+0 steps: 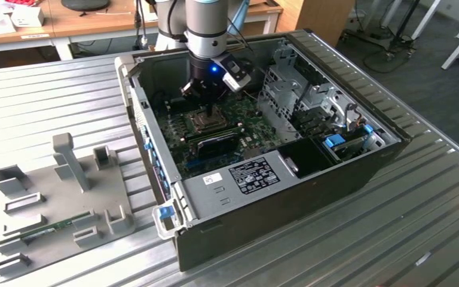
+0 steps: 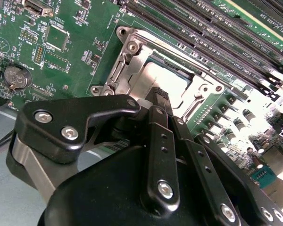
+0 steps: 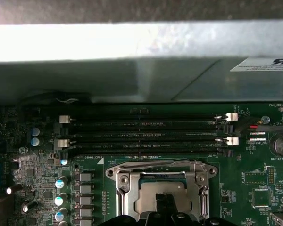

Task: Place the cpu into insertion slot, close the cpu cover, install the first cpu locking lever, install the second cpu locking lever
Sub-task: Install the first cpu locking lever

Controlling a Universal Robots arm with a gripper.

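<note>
1. An open computer case lies on its side on a ribbed metal table, with the green motherboard facing up inside it.
2. The robot arm reaches down into the case, and its black pincer hangs directly above the insertion slot.
3. In the second wrist view, the pincer has its fingers pressed together into one narrow tip, with no gap visible between them.
4. That tip sits just over the silvery cpu cover, which lies flat on the slot; whether it touches cannot be told.
5. In the first wrist view, the cover frames a square window, where the cpu shows beyond the fingertips.
6. Long black memory slots run just beyond the socket from the pincer.
7. A grey fixture tray rests on the table, well apart from the pincer.
</note>
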